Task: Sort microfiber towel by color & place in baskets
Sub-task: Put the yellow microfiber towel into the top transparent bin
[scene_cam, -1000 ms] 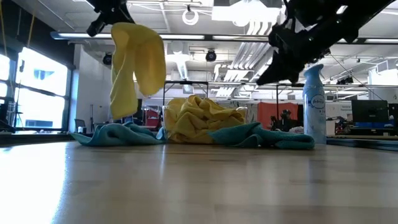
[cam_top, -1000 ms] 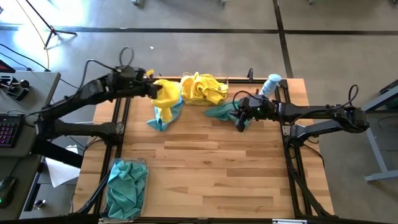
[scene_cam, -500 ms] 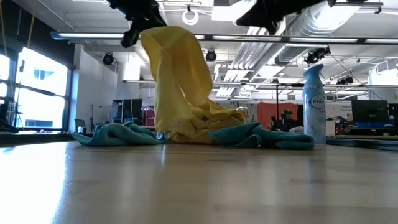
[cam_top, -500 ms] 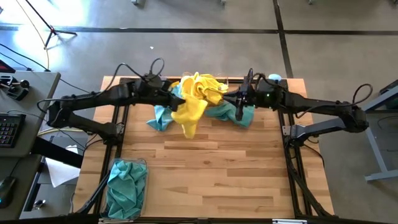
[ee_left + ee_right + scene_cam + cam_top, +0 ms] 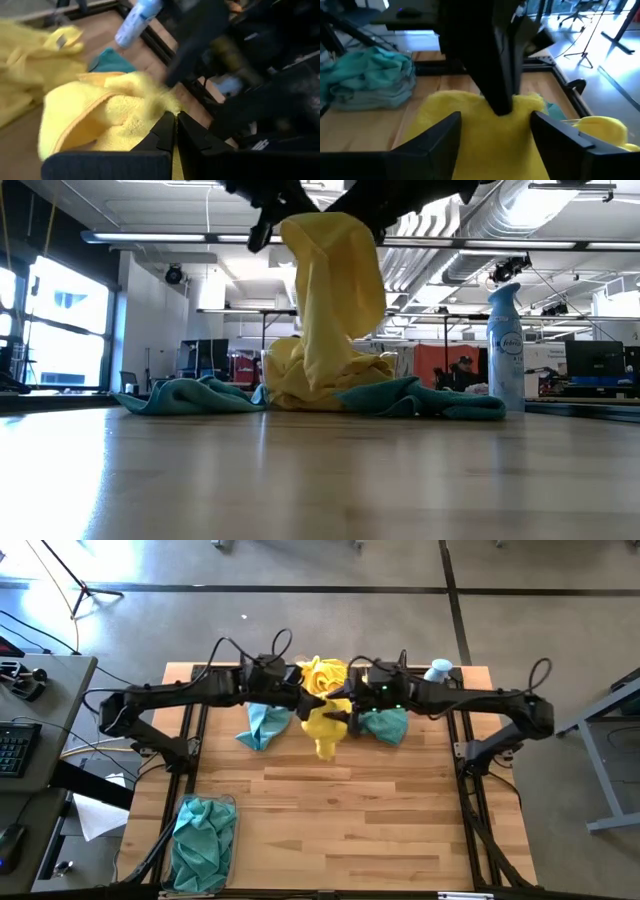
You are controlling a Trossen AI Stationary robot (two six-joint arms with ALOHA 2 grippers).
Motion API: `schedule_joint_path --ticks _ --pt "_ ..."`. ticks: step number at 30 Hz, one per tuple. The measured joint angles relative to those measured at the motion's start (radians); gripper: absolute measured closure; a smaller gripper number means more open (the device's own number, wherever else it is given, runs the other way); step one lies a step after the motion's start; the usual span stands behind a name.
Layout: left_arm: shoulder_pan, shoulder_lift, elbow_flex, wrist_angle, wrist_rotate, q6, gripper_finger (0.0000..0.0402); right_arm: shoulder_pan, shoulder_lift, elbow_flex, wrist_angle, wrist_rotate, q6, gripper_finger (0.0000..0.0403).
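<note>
A yellow microfiber towel (image 5: 325,728) hangs from my shut left gripper (image 5: 300,700) over the table's far middle, just in front of a clear basket (image 5: 364,669) heaped with yellow towels (image 5: 322,673). My right gripper (image 5: 501,132) is open, level with the hanging towel's top, one finger on either side of it; I cannot tell whether they touch it. One teal towel (image 5: 265,725) lies on the table left of the hanging towel and another (image 5: 386,725) to its right. A second basket (image 5: 205,804) at the near left holds teal towels (image 5: 203,840). My left gripper pinches the yellow towel's bunched top (image 5: 159,107) between its two fingers, coming from the table's left and slanting a little downward. The towel (image 5: 335,300) hangs slack below the fingers. Its lower end (image 5: 300,390) shows in front of the yellow heap, low near the table.
A white-and-blue spray bottle (image 5: 437,670) stands at the far right behind my right arm. Black frame rails run along both sides of the wooden table (image 5: 340,830), whose near half shows bare wood. A desk with a keyboard stands off the left edge.
My left gripper has carried the yellow towel from the far left toward the table's middle, sinking a little; the towel swung along beneath it. My right gripper has risen from over the right teal towel and gone left, up to the hanging towel's top.
</note>
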Motion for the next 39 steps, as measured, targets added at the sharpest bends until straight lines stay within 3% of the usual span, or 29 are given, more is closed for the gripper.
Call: schedule_joint_path --ticks 5,10,13,18,20,25,30,34,39 --pt "-0.018 0.045 0.137 -0.107 -0.038 0.118 0.0401 0.018 0.060 0.028 -0.019 0.008 -0.033 0.0156" --pt "-0.041 0.033 0.209 -0.159 -0.115 0.215 0.0401 0.020 0.072 0.028 -0.044 0.027 -0.016 0.0167" --pt "-0.043 0.029 0.221 -0.159 -0.142 0.245 0.0401 0.018 0.072 0.028 -0.036 0.032 -0.031 0.0214" --pt "-0.041 0.037 0.220 -0.161 -0.151 0.265 0.0401 0.014 0.072 0.028 -0.043 0.032 -0.065 0.0357" --pt "-0.041 0.039 0.220 -0.163 -0.153 0.292 0.0400 0.014 0.072 0.028 -0.047 0.035 -0.080 0.0388" --pt "-0.035 0.034 0.219 -0.168 -0.205 0.363 0.0379 0.000 0.072 0.028 -0.068 0.058 -0.052 0.0368" --pt "-0.009 0.023 0.219 -0.181 -0.176 0.398 0.0336 -0.044 0.072 0.027 -0.136 0.058 -0.007 0.0394" --pt "0.010 0.006 0.213 -0.261 -0.162 0.460 0.0310 -0.087 0.072 0.027 -0.159 0.059 0.005 0.0391" --pt "0.020 -0.087 0.096 -0.236 -0.160 0.481 0.0305 -0.146 0.073 0.093 -0.161 0.049 -0.008 0.0398"
